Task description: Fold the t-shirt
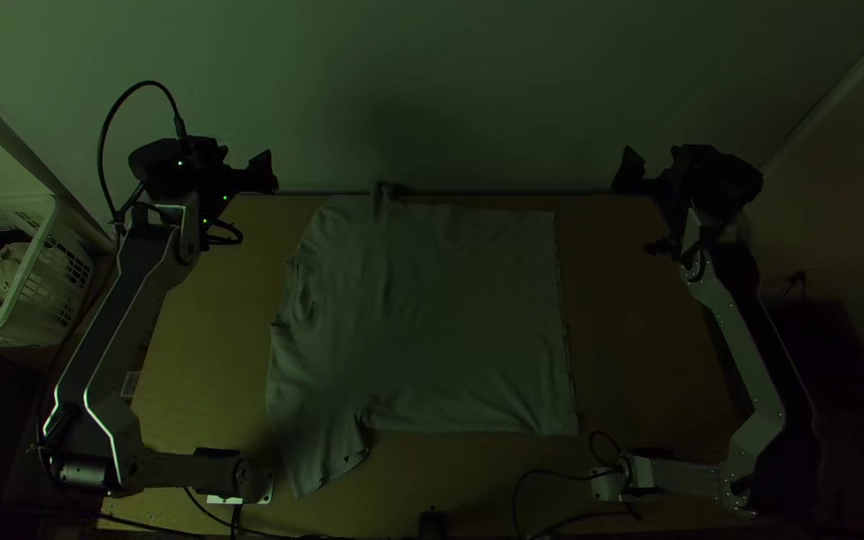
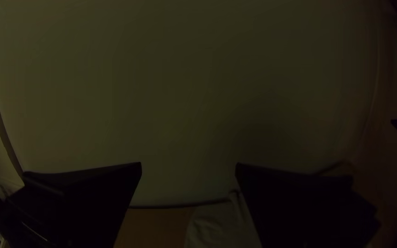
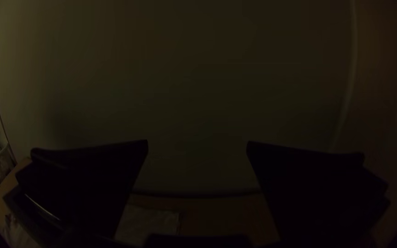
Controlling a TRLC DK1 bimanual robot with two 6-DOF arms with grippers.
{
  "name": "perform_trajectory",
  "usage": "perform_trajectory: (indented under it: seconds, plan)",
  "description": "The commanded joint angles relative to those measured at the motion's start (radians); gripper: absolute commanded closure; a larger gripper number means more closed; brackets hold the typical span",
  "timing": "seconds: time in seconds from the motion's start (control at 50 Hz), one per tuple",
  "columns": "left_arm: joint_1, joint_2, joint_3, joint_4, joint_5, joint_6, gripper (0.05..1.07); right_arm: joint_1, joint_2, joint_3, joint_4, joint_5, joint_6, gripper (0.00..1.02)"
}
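Top view: I have the t-shirt [image 1: 462, 320] spread on the bench [image 1: 642, 350], rumpled near the collar [image 1: 305, 300].
Folds done: none I can make out.
Folds left: all, I judge; the sleeves [image 1: 327, 460] likely come in first, then the body gets doubled over.
Left fingers [image 2: 102, 197]: wide apart, holding nothing, near the bench's far edge.
Right fingers [image 3: 102, 179]: also well apart, nothing gripped, off the cloth.

grey links [image 1: 747, 350] | black joints [image 1: 72, 425] | looped black cable [image 1: 104, 150] | green lights [image 1: 180, 163]
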Motion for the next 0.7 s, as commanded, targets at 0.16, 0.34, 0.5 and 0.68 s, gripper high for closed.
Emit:
perform_trajectory:
  seconds: [0.16,0.34,0.5,0.68]
  plan:
    - [-0.028,0.247,0.259,-0.132,-0.003,-0.054,0.1,0.029,0.164,0.122,-0.047,0.009,0.03,0.04]
    - [-0.027,0.461,0.51,-0.347,-0.006,-0.115,0.1,0.026,0.303,0.246,-0.179,0.013,0.11,0.04]
    - [-0.027,0.575,0.587,-0.363,-0.014,-0.126,0.11,0.035,0.361,0.28,-0.21,0.013,0.131,0.04]
    - [-0.031,0.702,0.665,-0.413,-0.014,-0.124,0.11,0.052,0.407,0.292,-0.247,0.013,0.161,0.04]
